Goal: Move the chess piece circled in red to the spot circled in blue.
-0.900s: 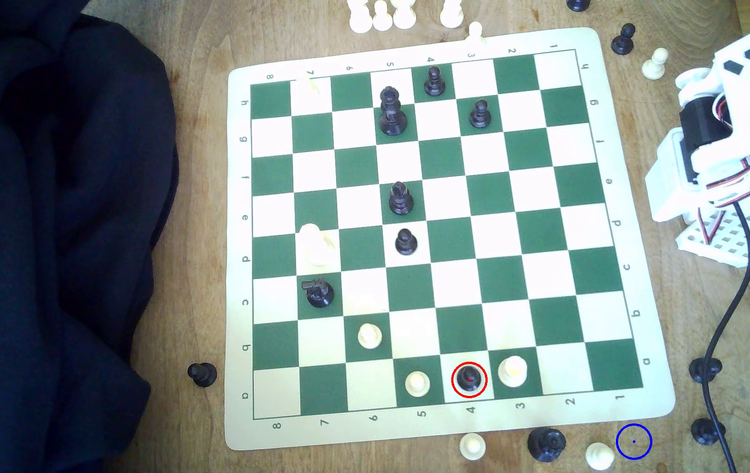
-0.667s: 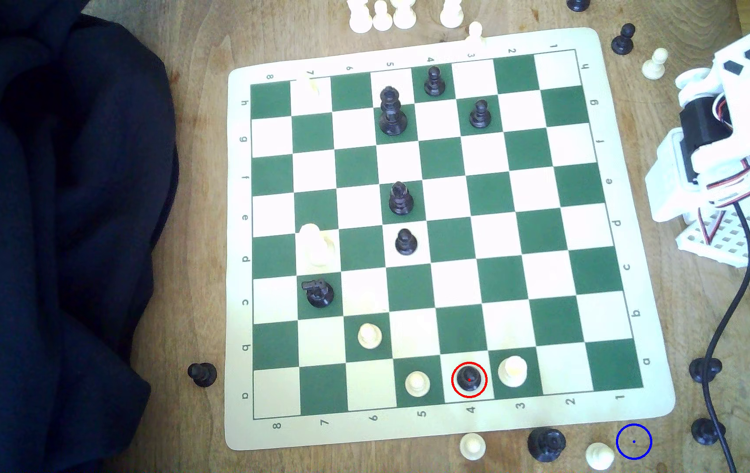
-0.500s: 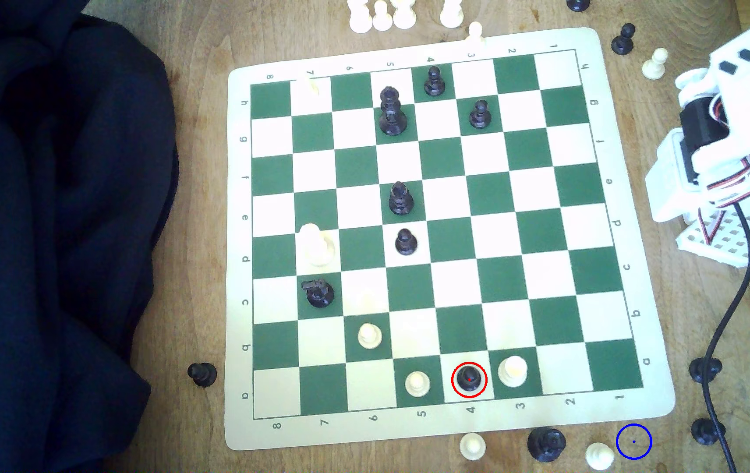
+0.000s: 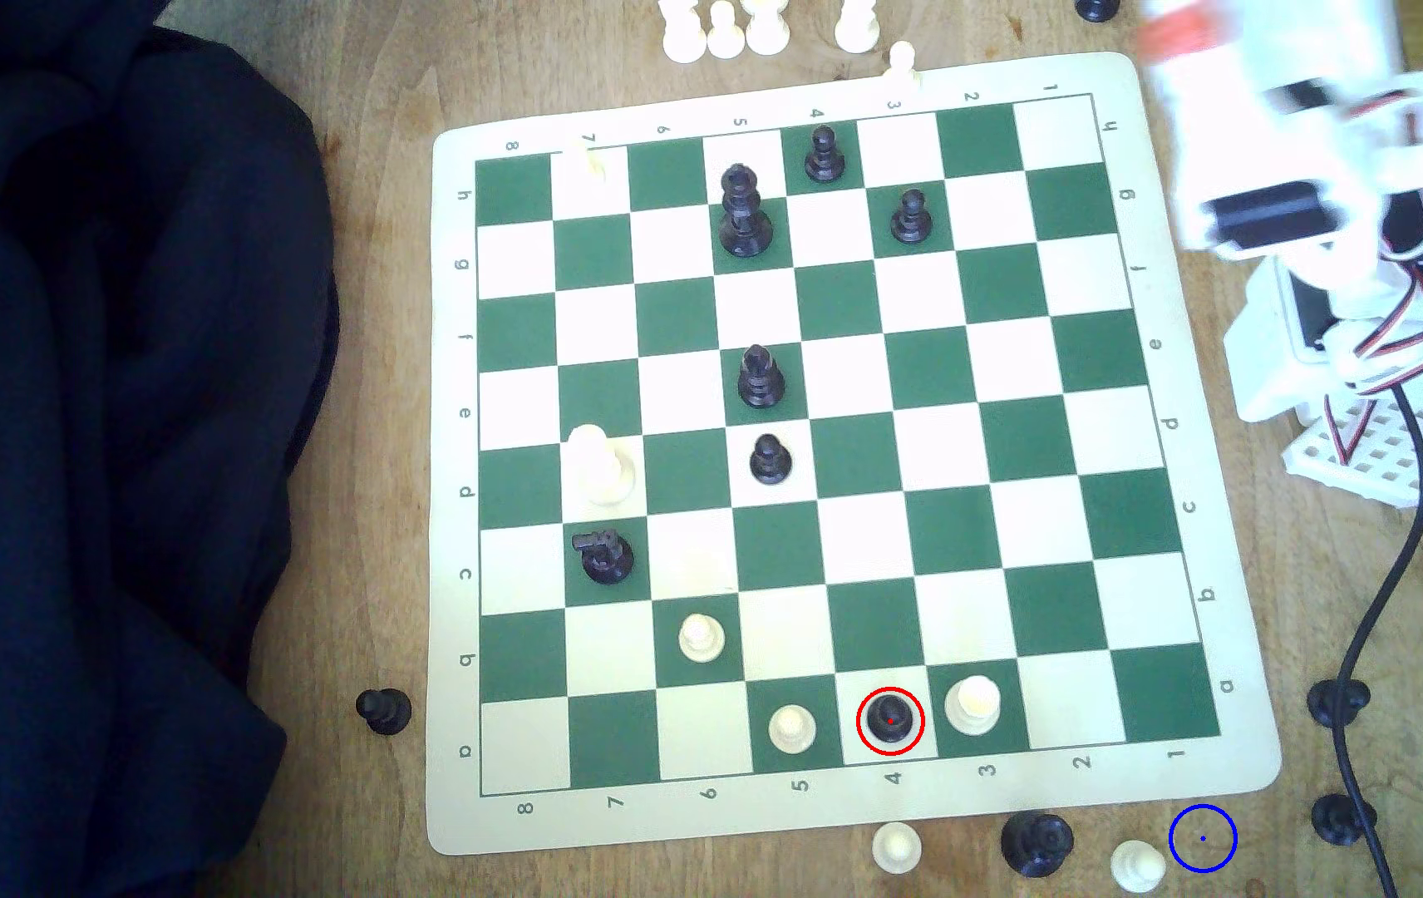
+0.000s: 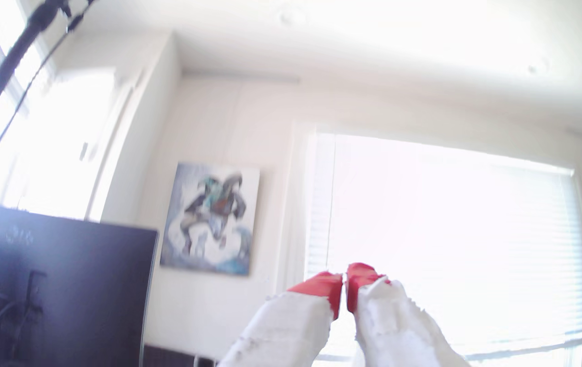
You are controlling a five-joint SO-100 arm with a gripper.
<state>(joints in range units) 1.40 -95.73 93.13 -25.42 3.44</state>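
One small glossy black pawn (image 4: pixel 889 718), ringed red, is standing on the green-and-cream vinyl chessboard (image 4: pixel 1200 781), between two cream-white pawns. One blue-ringed patch of wood tabletop (image 4: pixel 1202 837) is lying just off the chessboard's corner. The white red-tipped gripper (image 5: pixel 344 284) is sitting closed, holding nothing.

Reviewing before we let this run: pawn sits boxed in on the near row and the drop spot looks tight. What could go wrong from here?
1. The black pawn stands between two white pieces on the adjoining squares; a descending pincer could knock one over.
2. The blue ring lies off the board beside a white pawn; a sloppy release may bump it.
3. The black cable trails near the ring and could snag the arm.
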